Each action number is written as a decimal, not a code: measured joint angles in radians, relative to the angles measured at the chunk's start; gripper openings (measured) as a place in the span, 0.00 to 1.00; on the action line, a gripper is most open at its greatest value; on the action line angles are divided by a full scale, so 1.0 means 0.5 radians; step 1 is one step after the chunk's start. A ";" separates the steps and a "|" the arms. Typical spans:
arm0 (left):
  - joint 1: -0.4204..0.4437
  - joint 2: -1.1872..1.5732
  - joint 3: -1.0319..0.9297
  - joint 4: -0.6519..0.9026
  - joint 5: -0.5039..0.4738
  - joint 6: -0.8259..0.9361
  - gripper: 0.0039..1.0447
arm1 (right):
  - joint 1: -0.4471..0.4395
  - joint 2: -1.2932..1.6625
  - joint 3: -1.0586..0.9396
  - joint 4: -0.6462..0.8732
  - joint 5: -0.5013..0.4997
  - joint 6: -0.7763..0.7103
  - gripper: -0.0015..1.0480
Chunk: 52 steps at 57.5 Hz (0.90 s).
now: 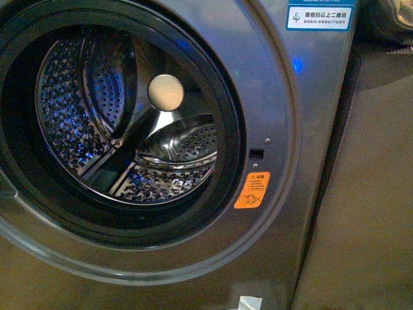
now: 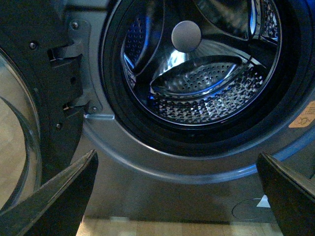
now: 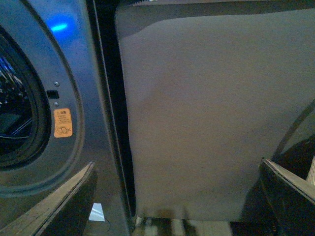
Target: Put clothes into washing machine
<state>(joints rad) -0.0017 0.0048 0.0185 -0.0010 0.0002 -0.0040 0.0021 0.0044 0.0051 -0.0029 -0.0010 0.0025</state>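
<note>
We start at the far left, where the left wrist view shows the round glass door with its dark frame point(image 2: 49, 73) swung wide on its hinge, clear of the opening. The left gripper point(image 2: 176, 153) hangs low in front of the machine. Its two dark fingers point(image 2: 59, 196) are spread far apart with nothing between them, so the jaws are released.

Next comes the grey metallic front-loading washing machine point(image 1: 271, 97), which fills most of the front view. It stands upright with its large round porthole facing us. The perforated steel drum point(image 1: 71, 110) lies on its side, its long axis running level and straight back into the cabinet, away from us. A pale round disc point(image 1: 166, 92) marks the centre of the drum's rear wall. A curved steel paddle point(image 1: 181, 145) crosses the lower part of the drum, which catches blue glints.

Right of the dark door seal sits a small black latch slot point(image 1: 256, 153), and just below it the orange warning sticker point(image 1: 252, 190). Higher up is the blue-white label point(image 1: 319, 16).

A dark gap separates the machine from the plain grey cabinet panel point(image 1: 368, 194) beside it. The right gripper point(image 3: 177, 161) points at this panel, with its fingers point(image 3: 64, 206) likewise spread wide and holding nothing.
</note>
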 joint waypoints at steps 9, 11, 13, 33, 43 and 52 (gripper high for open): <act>0.000 0.000 0.000 0.000 0.000 0.000 0.94 | 0.000 0.000 0.000 0.000 0.000 0.000 0.93; 0.000 0.000 0.000 0.000 0.000 0.000 0.94 | 0.000 0.000 0.000 0.000 0.000 0.000 0.93; 0.000 0.000 0.000 0.000 0.000 0.000 0.94 | 0.000 0.000 0.001 0.000 0.000 0.000 0.93; 0.000 0.000 0.000 0.000 0.000 0.000 0.94 | 0.000 0.000 0.001 0.000 0.000 0.000 0.93; 0.000 -0.001 0.000 -0.001 0.000 0.000 0.94 | -0.535 0.298 0.001 0.578 -1.019 0.260 0.93; 0.000 -0.001 0.000 -0.001 0.000 0.000 0.94 | -1.306 1.260 0.201 1.617 -1.766 0.630 0.93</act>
<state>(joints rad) -0.0017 0.0044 0.0185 -0.0013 0.0002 -0.0040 -0.6510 0.6346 0.1059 0.8059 -0.8841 0.3176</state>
